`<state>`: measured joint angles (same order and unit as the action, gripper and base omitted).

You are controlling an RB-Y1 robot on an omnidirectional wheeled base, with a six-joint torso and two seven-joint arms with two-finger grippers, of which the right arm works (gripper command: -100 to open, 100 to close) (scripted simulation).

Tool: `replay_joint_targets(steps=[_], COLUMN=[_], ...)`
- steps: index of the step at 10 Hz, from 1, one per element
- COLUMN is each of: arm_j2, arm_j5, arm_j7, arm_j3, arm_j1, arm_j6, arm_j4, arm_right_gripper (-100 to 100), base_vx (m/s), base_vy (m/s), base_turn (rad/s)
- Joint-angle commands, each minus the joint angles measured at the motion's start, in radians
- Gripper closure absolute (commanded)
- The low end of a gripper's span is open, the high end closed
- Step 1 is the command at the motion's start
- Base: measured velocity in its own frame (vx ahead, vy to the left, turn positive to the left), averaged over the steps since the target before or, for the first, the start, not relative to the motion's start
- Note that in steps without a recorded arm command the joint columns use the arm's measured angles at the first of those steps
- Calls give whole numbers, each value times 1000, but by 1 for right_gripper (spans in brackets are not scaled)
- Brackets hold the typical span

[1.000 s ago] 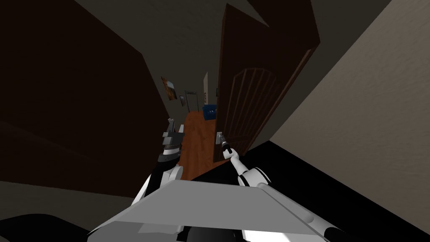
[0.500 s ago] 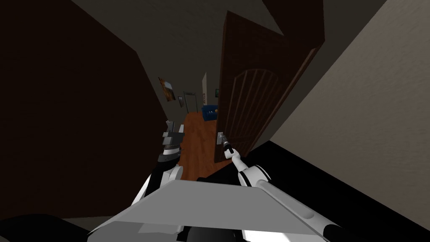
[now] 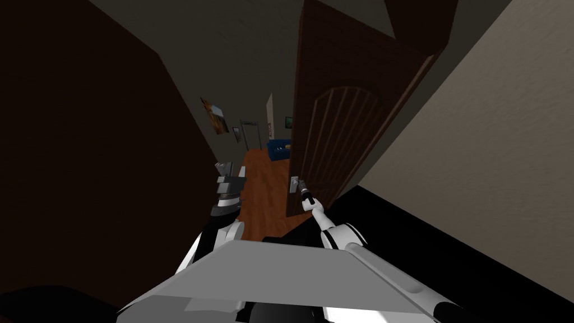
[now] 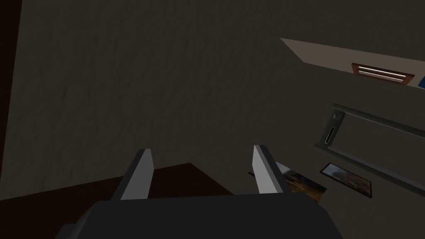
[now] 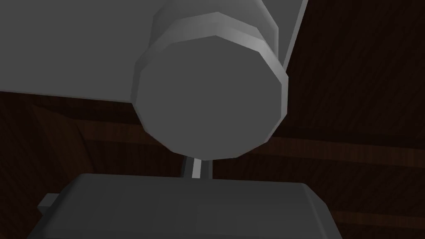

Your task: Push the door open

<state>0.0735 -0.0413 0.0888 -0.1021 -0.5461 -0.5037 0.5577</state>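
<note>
1. Since a second ago my whole view has shifted: I have rolled forward, so the door (image 3: 342, 134) looms larger and its top now runs out of the head view. The right gripper (image 3: 300, 185) has stayed at the knob (image 3: 293, 184) throughout
2. The door stands partly open, swung away from me. Past its free edge the floor (image 3: 263, 188) runs on through the gap
3. The right gripper is at the door's free edge with its blades drawn narrow, together and empty. In the wrist view the tips sit just under the round grey knob. I judge they are closed to make a stiff prod for pushing, not for grasping
4. The left gripper (image 4: 202, 170) is held up on the gap side of the door, well apart from it, with blades wide and empty. It is probably parked clear of the swing
5. The push looks under way, but the gap still seems tight for my body. Pressing near the free edge gives the best leverage, and the risk is the tips sliding off the rounded knob
</note>
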Motion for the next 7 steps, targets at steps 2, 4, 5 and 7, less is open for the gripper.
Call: replay_joint_targets(steps=[2,4,5,7], arm_j2=[-1,-7,-10,-25], arm_j5=[1,1,1,1], arm_j7=[3,6,8,12], arm_j3=[-5,-9,-11,-16], arm_j1=[2,3,3,5], arm_j6=[0,-1,-1,-2], arm_j4=[2,4,5,8], arm_right_gripper=[-100,-100,-100,-100], base_vx=[-177,-230,-206,-240], base_vy=[-26,-19,-1,3], base_turn=[4,-20,-12,-17])
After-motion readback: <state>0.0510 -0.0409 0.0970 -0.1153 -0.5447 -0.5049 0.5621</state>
